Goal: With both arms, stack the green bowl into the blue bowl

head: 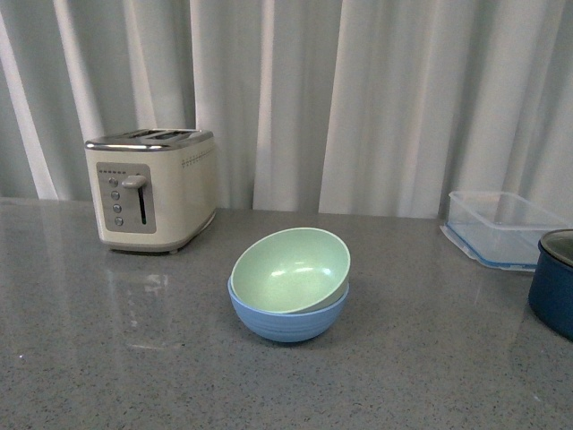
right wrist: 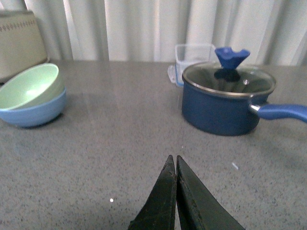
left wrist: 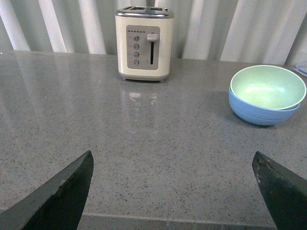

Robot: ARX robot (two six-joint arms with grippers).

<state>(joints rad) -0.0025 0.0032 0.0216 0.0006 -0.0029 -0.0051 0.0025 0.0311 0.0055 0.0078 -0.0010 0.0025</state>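
The green bowl [head: 288, 269] is seated inside the blue bowl [head: 286, 321] near the middle of the grey speckled counter [head: 107, 358], and it is tilted, with its rim raised on the side away from the front camera and towards the right, so that the pale interior is presented to that camera. The rim of the blue bowl is exposed as a crescent below the lower edge of the green bowl. A cream two-slot toaster [head: 152, 190] is positioned behind and to the left of the stacked bowls, well apart from them, with its lever and button panel turned towards the front. At the right rear of the counter, a clear rectangular container with a blue rim [head: 501, 226] is placed, and just in front of it a dark navy pot [head: 553, 285] is cut off by the picture edge. In the right wrist view the pot is shown with a glass lid [right wrist: 229, 80], a blue knob [right wrist: 231, 56] and a blue handle [right wrist: 283, 112]. Neither arm is seen in the front view. In the left wrist view the left end effector [left wrist: 175, 191] is held with its fingers wide apart above bare counter, nothing between them. In the right wrist view the right end effector [right wrist: 175, 165] is pressed together, tips touching, with nothing gripped. White pleated curtains [head: 358, 98] hang behind the counter.
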